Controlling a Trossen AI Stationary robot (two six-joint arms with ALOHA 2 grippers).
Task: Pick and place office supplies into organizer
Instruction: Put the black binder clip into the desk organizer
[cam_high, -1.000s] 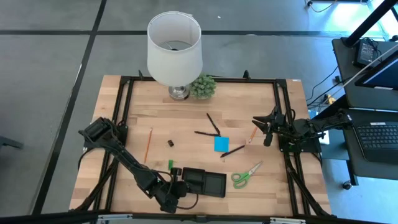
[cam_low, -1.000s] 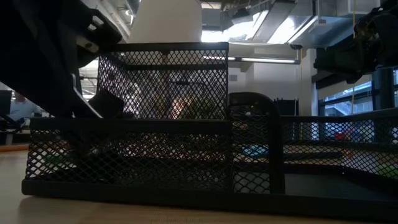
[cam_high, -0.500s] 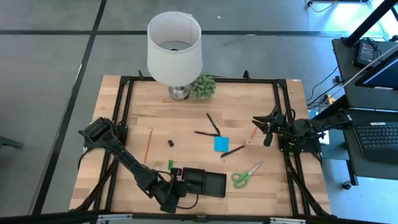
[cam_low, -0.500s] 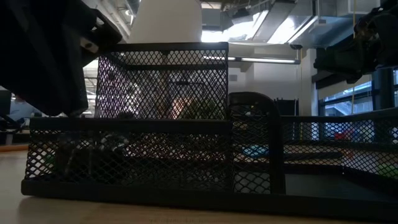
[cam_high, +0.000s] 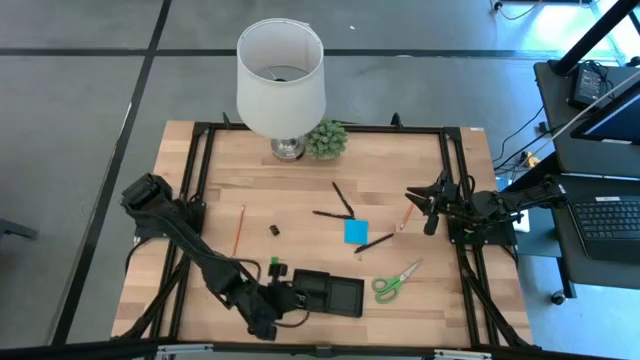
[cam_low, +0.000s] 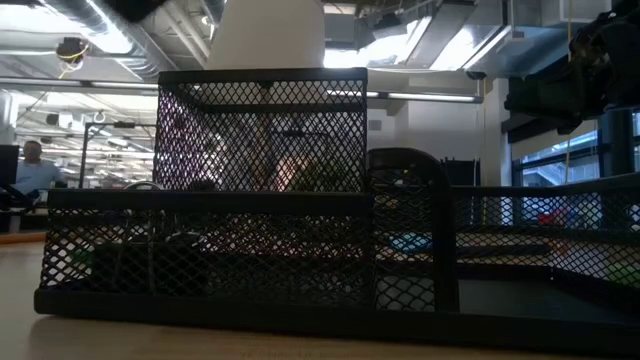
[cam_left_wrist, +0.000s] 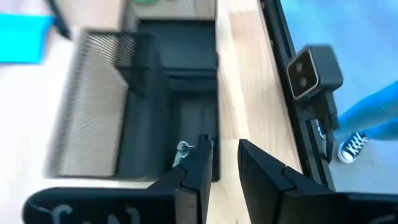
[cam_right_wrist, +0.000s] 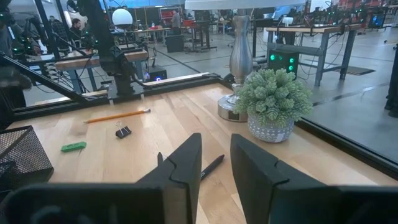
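light: even overhead, pale wooden surface (cam_high: 300, 190) bright, shadows soft | low view: black wire-mesh organizer (cam_low: 260, 200) backlit, near silhouette against glaring ceiling strip lights (cam_low: 440, 45) | left wrist view: motion blur, mesh smeared | right wrist view: sharp, daylit room

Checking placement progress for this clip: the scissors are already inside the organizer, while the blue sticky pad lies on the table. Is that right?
Not quite. The high view shows the green-handled scissors lying on the bare table beside the organizer, toward the right arm's side, not inside it. The rest holds: the blue sticky pad lies on the table.
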